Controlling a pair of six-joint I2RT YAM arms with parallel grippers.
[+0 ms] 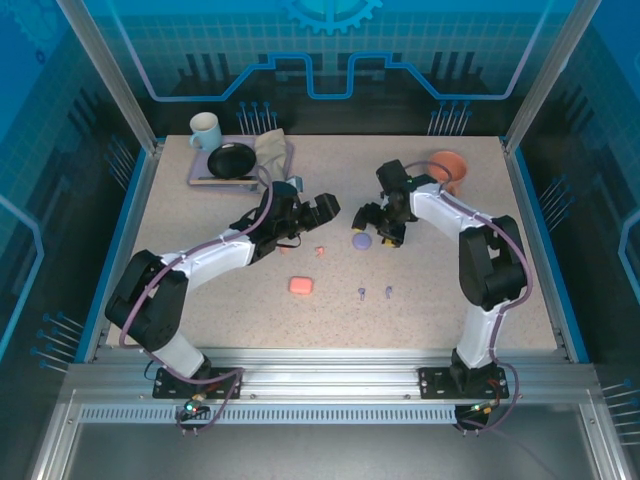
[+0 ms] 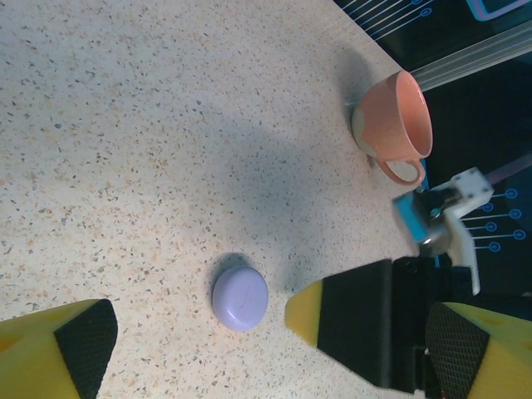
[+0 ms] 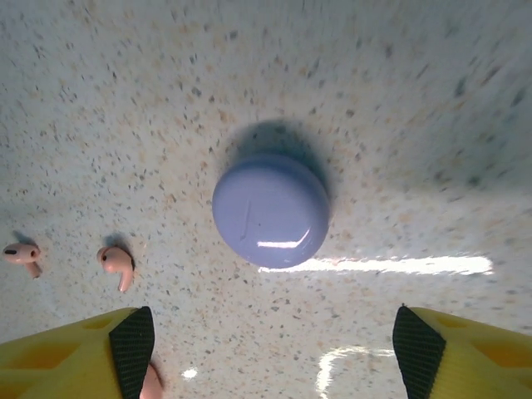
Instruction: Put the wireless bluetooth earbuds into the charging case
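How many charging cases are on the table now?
2: lilac case at the table centre; pink case nearer the robot, to its left. Others could be hidden.

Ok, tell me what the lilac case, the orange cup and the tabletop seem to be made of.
Lilac case: likely hard plastic, glossy; a sharp light streak sits on its smooth dome.
Orange cup: ceramic or plastic, hard to tell; paler base, soft sheen.
Tabletop: speckled stone-look surface, maybe laminate or composite; it mirrors a bright light strip.
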